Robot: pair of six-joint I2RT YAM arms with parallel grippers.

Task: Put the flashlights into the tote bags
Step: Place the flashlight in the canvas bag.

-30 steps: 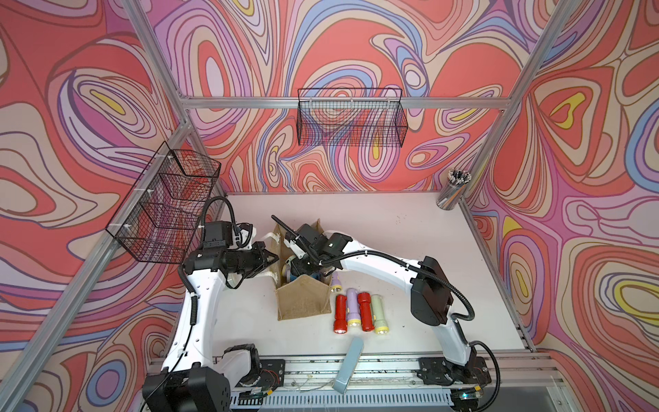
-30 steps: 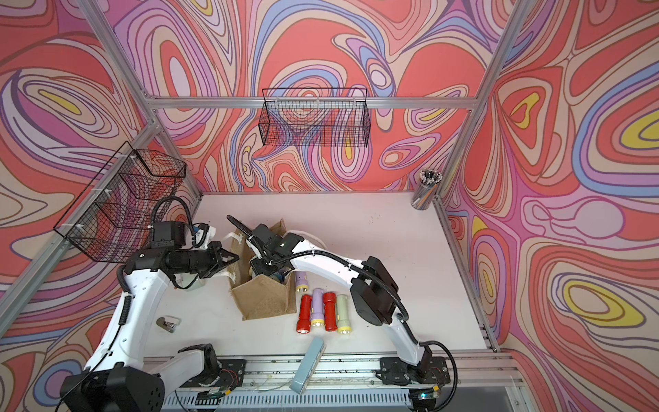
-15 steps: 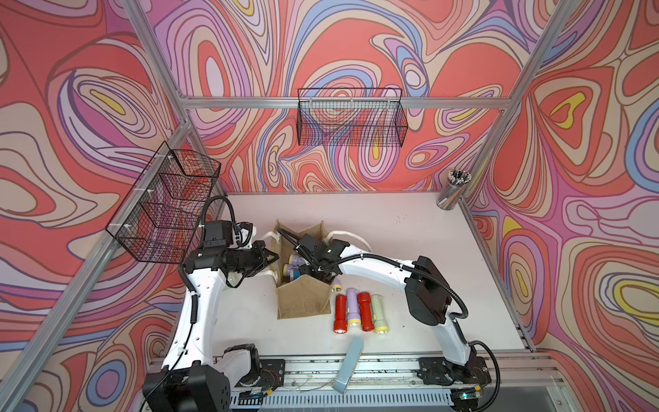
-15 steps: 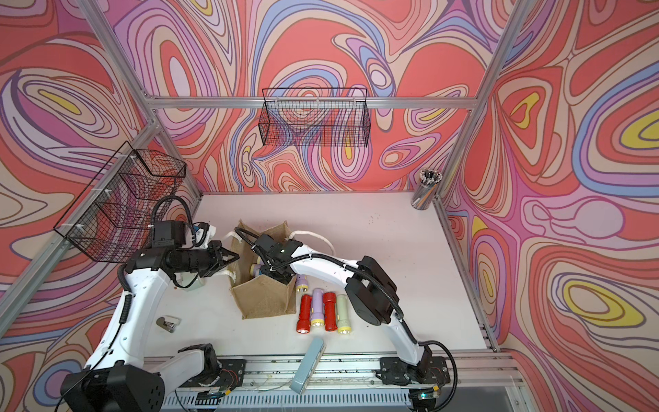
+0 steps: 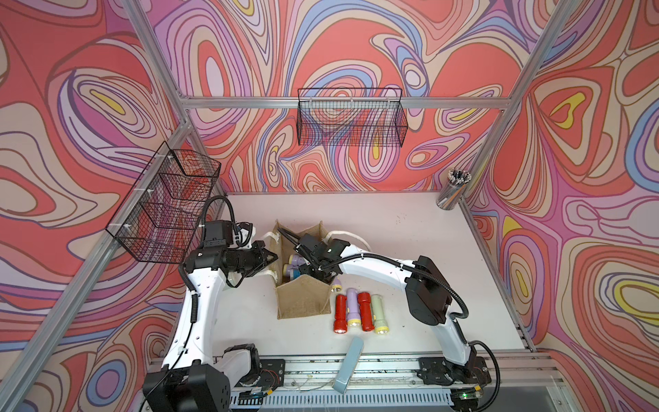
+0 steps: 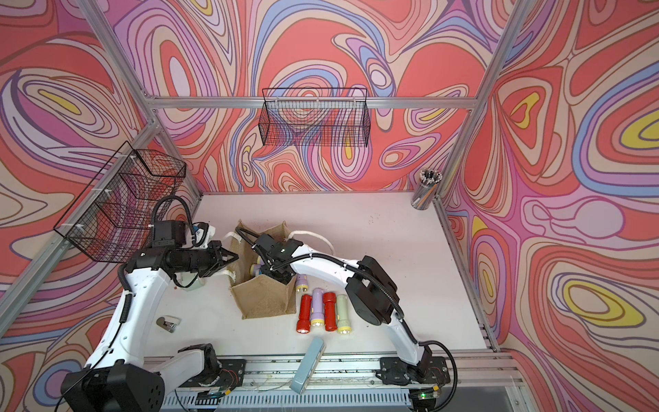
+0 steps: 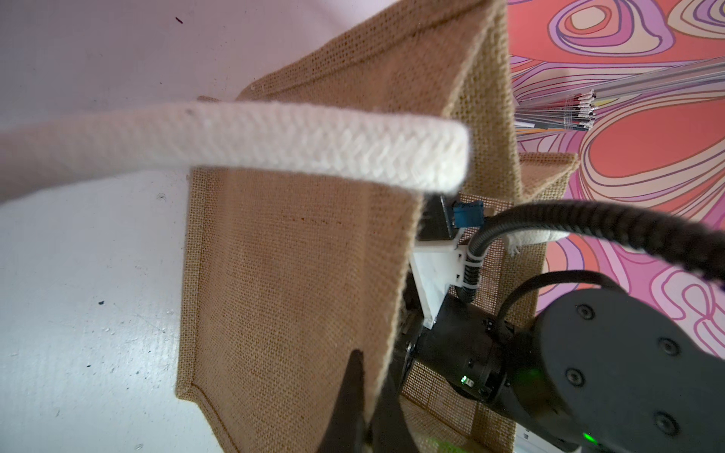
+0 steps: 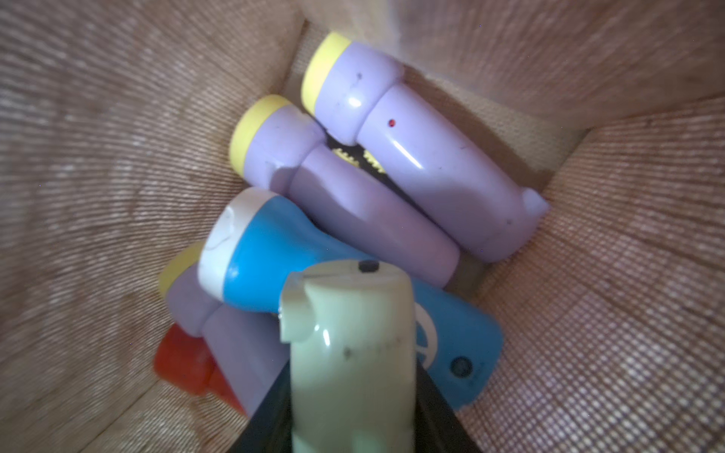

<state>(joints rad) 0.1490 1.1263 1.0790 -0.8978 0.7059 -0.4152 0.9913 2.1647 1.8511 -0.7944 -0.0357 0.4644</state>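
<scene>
Left pincer [image 5: 272, 257]: pressing together on the bag [image 5: 303, 301] wall at its 9 o'clock rim, burlap lying between the fingers [image 7: 347, 400]. Right pincer [image 8: 349, 408]: reaching down into the bag mouth from 3 o'clock. A green torch [image 8: 349, 333] is standing between its fingers, touching both. Clamped or slackened: cannot tell.

Bag is standing upright mid-table [image 5: 410, 221], mouth gaping. Lying inside, below the green torch: blue torch [image 8: 274, 251], three lilac torches [image 8: 423, 157], one red torch [image 8: 184, 364].

At the bag's 4 o'clock, a row of four [image 5: 364, 310] is lying side by side, heads pointing to 6 o'clock: red, lilac, red, green. A lone lilac one [image 5: 335, 284] is lying between row and bag. Bar [image 5: 347, 364] is lying at 6 o'clock.
</scene>
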